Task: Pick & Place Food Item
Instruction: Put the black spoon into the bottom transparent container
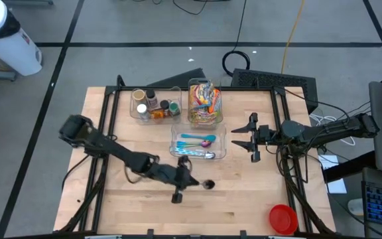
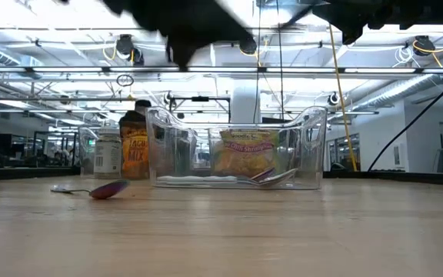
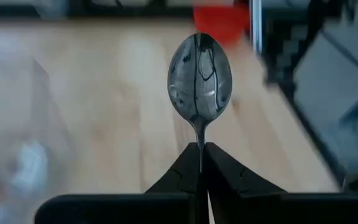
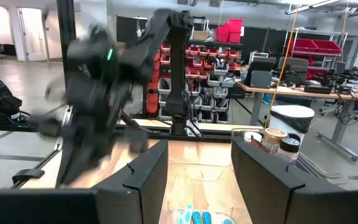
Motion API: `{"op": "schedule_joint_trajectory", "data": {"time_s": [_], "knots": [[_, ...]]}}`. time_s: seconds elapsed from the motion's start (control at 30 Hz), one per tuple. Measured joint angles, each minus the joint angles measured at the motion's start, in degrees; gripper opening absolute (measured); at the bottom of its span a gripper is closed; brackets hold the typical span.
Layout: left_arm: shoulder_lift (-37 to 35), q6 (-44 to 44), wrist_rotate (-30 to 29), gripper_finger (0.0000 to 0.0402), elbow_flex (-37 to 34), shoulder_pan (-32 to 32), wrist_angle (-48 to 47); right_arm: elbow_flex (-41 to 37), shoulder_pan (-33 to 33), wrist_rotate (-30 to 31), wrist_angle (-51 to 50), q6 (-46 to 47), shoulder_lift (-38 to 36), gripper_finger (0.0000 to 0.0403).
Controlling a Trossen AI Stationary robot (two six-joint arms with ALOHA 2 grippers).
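My left gripper (image 1: pixel 188 180) is over the middle of the table, near the front, and is shut on a metal spoon (image 3: pixel 200 78), whose bowl (image 1: pixel 209 184) points toward the table's right edge. My right gripper (image 1: pixel 243 138) is open and empty, to the right of the clear utensil bin (image 1: pixel 221 151); it also shows in its own wrist view (image 4: pixel 197 180). Food packets (image 1: pixel 204 101) stand in a clear bin at the back, and one shows in the low view (image 2: pixel 244 154). My left gripper pinches the spoon's thin handle (image 3: pixel 201 138) between its two shut fingers, just behind the bowl. The fingers lie along the handle, and the bowl sticks out past the fingertips. The spoon is lifted clear of the table.
A clear bin with bottles (image 1: pixel 152 105) stands at the back left. A red bowl (image 1: pixel 282 218) sits at the front right corner. In the low view a spoon with a reddish bowl (image 2: pixel 108 188) lies on the table left of the utensil bin (image 2: pixel 314 146).
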Motion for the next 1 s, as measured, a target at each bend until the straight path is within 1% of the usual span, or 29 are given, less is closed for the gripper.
{"op": "schedule_joint_trajectory", "data": {"time_s": [0.1,0.2,0.3,0.37,0.5,0.6,0.7,0.77,0.87,1.0], "knots": [[-5.8,2.4,-1.8,0.0013,0.1,0.3,-0.4,0.0,0.0,0.0,-0.2,0.0,0.0,0.0169],[-11.0,7.0,-1.7,0.0007,0.1,0.9,-2.3,0.0,0.0,0.0,-0.2,0.0,0.0,0.0169],[-16.3,11.1,-1.7,0.0012,0.1,2.5,-4.5,0.0,0.0,0.0,-0.2,0.0,0.0,0.0169],[-19.3,14.0,-1.7,0.0016,0.1,4.4,-6.9,0.0,0.0,0.0,-0.2,0.0,0.0,0.0169],[-23.0,17.9,-1.4,0.0007,0.2,10.3,-12.6,0.0,0.0,0.0,-0.2,0.0,0.0,0.0169],[-23.4,18.9,1.1,0.0011,0.2,16.1,-15.3,0.0,0.0,0.0,-0.2,-0.1,0.0,0.0169],[-21.7,19.0,6.0,0.0017,0.2,21.6,-16.2,0.0,0.0,0.1,-0.2,-0.2,0.0,0.0169],[-20.1,19.4,9.1,0.0012,0.2,24.5,-16.3,0.0,0.0,0.1,-0.2,-0.3,0.0,0.0169],[-16.6,20.3,12.6,0.0007,0.2,27.6,-14.0,0.0,0.0,0.4,-0.6,-0.8,0.0,0.0169],[-11.3,21.0,14.9,0.0019,0.2,29.9,-10.7,0.0,-0.1,3.1,-1.6,-1.6,0.0,0.0169]]}}
